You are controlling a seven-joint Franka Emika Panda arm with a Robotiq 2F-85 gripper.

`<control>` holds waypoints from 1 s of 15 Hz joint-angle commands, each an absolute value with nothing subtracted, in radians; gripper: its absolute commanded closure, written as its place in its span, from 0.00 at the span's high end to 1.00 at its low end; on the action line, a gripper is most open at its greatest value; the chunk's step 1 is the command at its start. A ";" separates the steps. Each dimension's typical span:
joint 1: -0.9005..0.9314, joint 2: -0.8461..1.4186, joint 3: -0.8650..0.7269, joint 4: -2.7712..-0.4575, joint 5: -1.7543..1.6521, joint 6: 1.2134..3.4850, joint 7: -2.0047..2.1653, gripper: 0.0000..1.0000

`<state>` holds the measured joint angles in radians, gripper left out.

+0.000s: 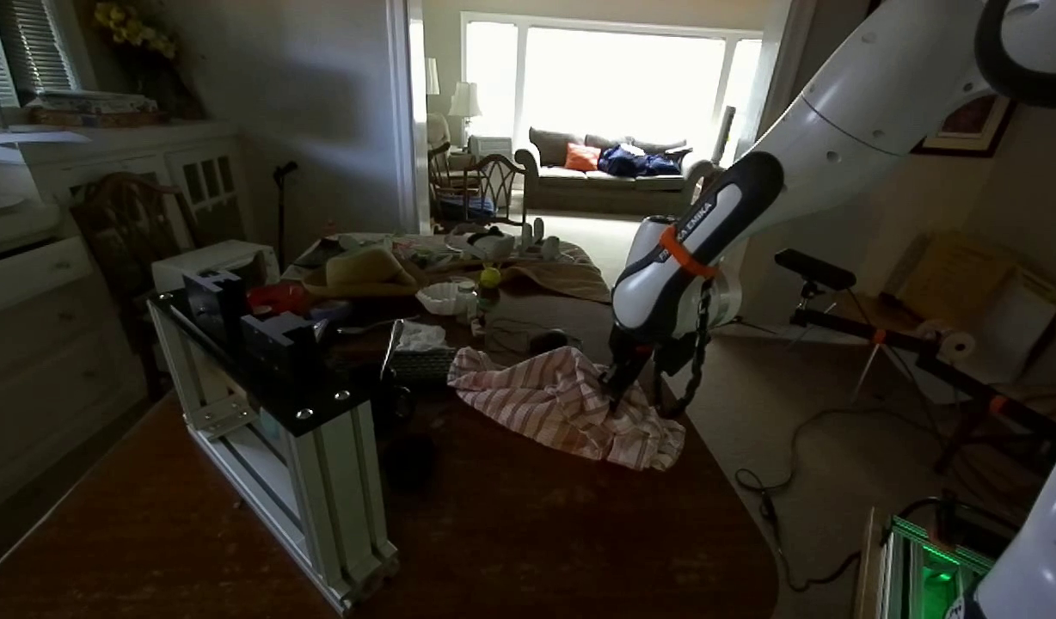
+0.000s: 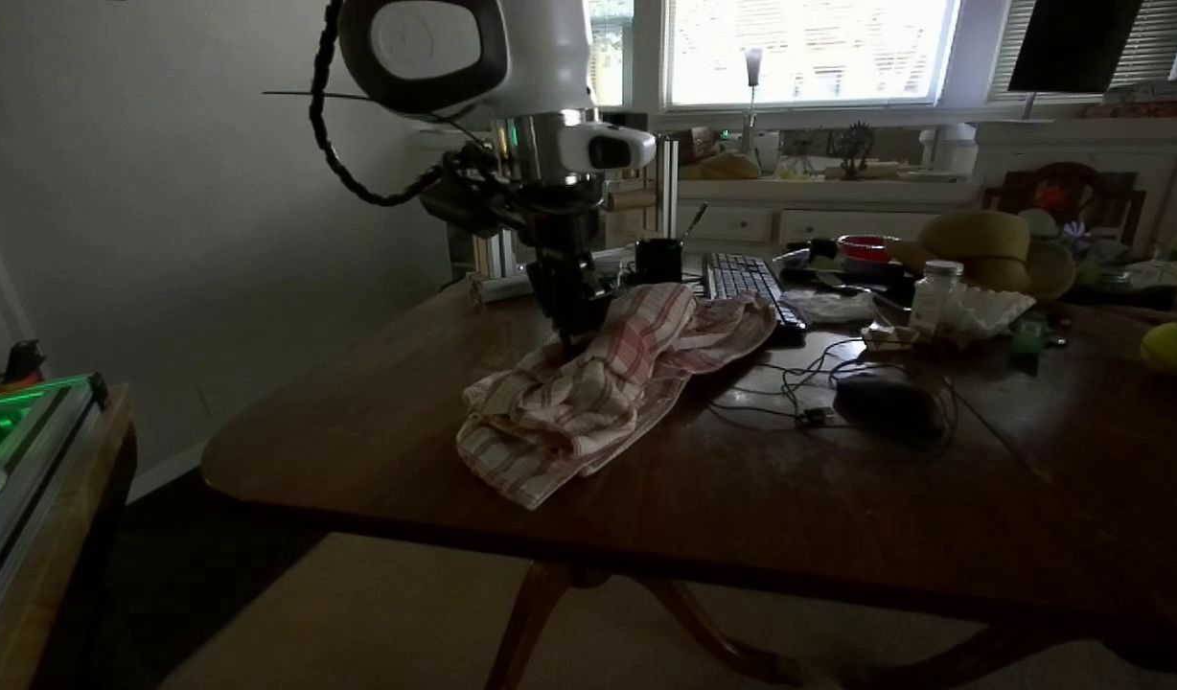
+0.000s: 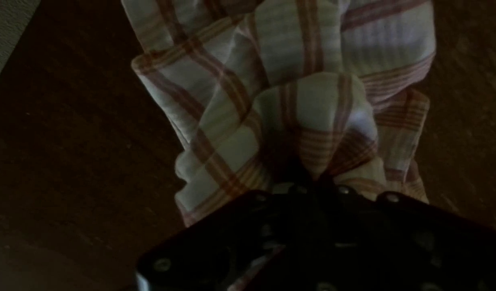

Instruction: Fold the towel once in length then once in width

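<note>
We are pinching a gathered fold of the striped kitchen towel between the clenched fingers of our Robotiq gripper. The towel's remaining cloth is lying rumpled on the wooden table, and one end is reaching close to the black computer keyboard; a computer mouse is resting nearby.
</note>
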<state>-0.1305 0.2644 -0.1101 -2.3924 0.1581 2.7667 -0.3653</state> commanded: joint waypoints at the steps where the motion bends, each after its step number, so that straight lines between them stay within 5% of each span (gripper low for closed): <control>1: -0.144 0.303 -0.101 -2.404 0.086 2.815 -0.318 0.01; 6: -0.134 0.323 -0.116 -2.412 0.012 2.832 -0.267 0.01; 7: -0.122 0.316 -0.126 -2.412 -0.008 2.833 -0.238 0.29; 8: -0.128 0.300 -0.111 -2.413 -0.001 2.822 -0.242 0.30; 15: -0.205 -0.063 0.022 -2.542 0.367 2.666 -0.447 0.81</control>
